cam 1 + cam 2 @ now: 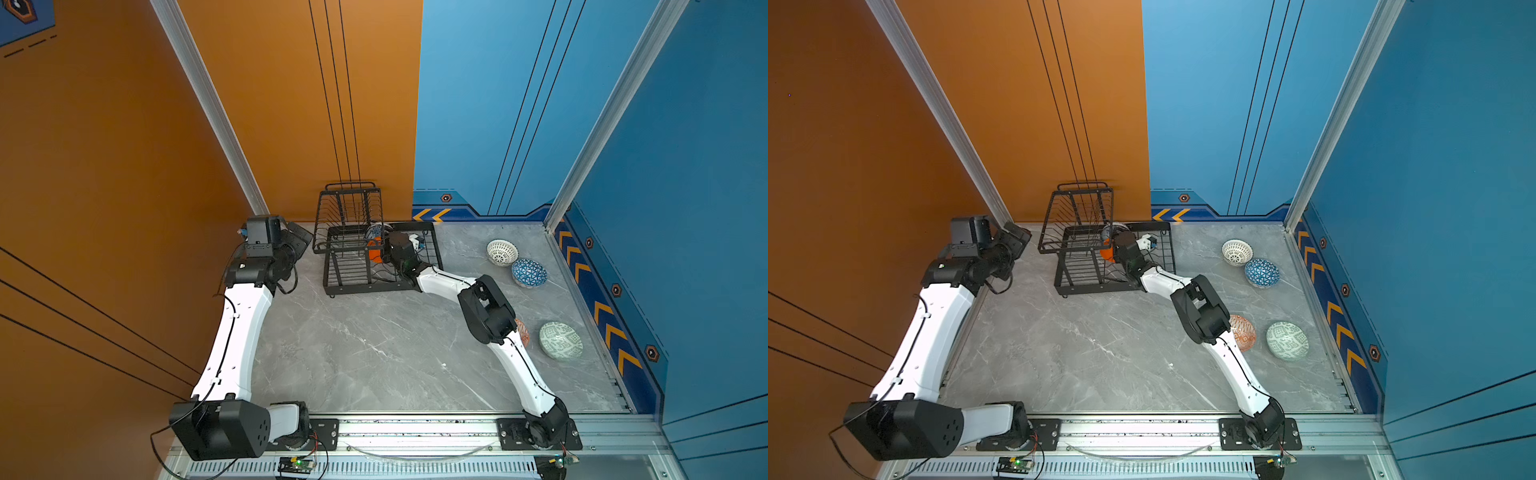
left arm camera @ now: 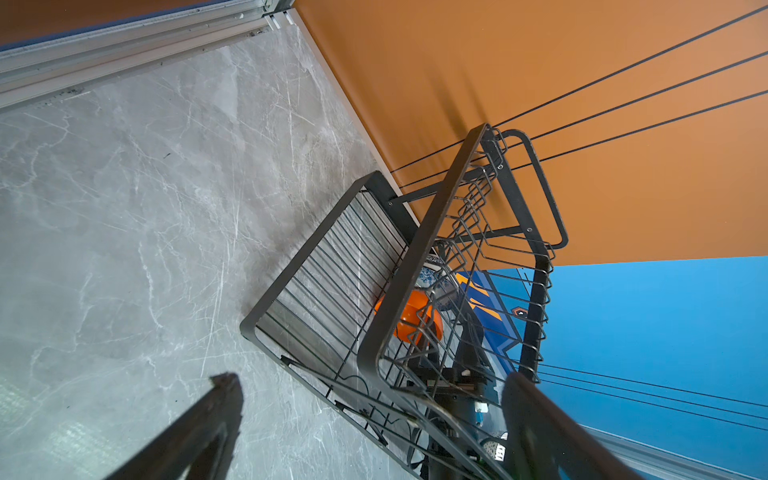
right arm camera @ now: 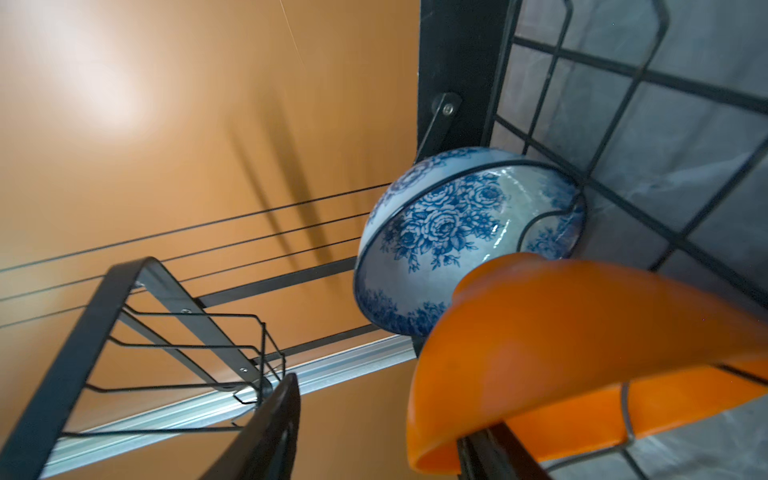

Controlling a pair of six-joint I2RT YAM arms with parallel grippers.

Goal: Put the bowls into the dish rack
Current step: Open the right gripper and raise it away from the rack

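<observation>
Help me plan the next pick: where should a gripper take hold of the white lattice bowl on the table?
Probably the rim of the white lattice bowl, from above, one finger inside and one outside: its mouth faces up. Choose the side toward the rack, because the blue triangle bowl crowds the opposite side.

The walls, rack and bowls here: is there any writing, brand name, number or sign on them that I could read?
No readable words, brands or numbers anywhere.
Signs only: orange chevrons and hexagon emblems on the blue wall strip.
White tag in the left wrist view: dark marks, too blurred to read.
Circuit board at the front edge: any print too small to read.
</observation>
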